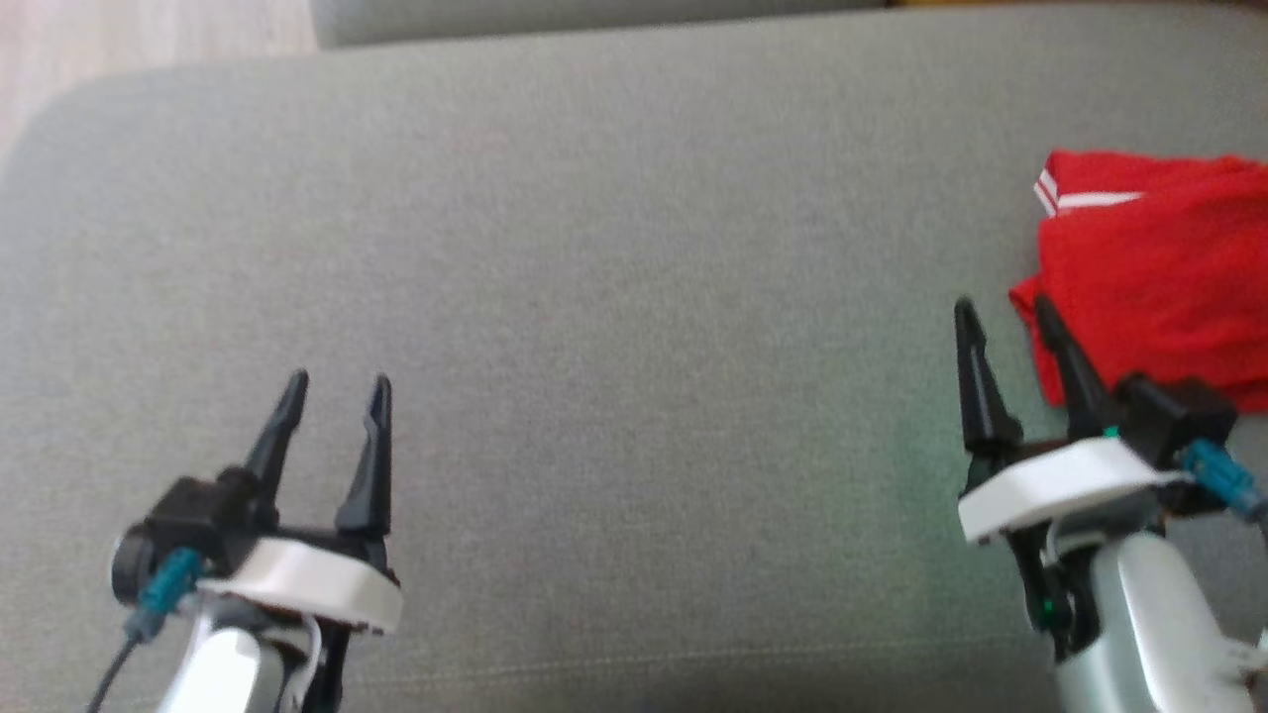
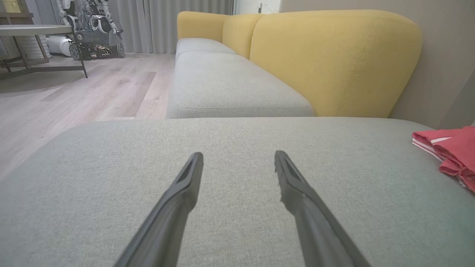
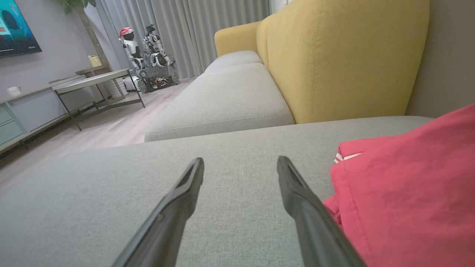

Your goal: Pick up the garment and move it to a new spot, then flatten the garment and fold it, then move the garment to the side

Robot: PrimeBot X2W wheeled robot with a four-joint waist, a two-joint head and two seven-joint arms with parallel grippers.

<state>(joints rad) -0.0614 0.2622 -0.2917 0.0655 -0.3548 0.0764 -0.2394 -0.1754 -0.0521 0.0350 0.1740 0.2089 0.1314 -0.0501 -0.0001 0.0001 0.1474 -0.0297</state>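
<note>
Red cloth with white stripes, the garment [image 1: 1159,267] lay in a compact, layered bundle at the right edge of the grey cushion [image 1: 634,297], roughly midway between its near and far edges (the left wrist view showed its hems stacked fairly neatly, though we could not count the folds).

Both tools were empty. The left gripper [image 1: 339,381] hung over the near left part of the cushion with its fingers spread wide and only bare fabric between them. The right gripper [image 1: 1002,307] stood just as wide apart near the right edge, gripping nothing.

We judged the step in hand to be the last one, setting the garment aside, and that it looked all but finished. Doing it well would mean drawing the right gripper back toward the near edge and slightly left, keeping its fingers clear of the cloth so no hem is dragged and the folds are not disturbed.

The garment sat just to the right of the right gripper. In the head view that gripper's outer finger crossed the bundle's near left corner, but we could not tell whether the two touched. The left gripper was well apart from the garment, across the width of the cushion.
</note>
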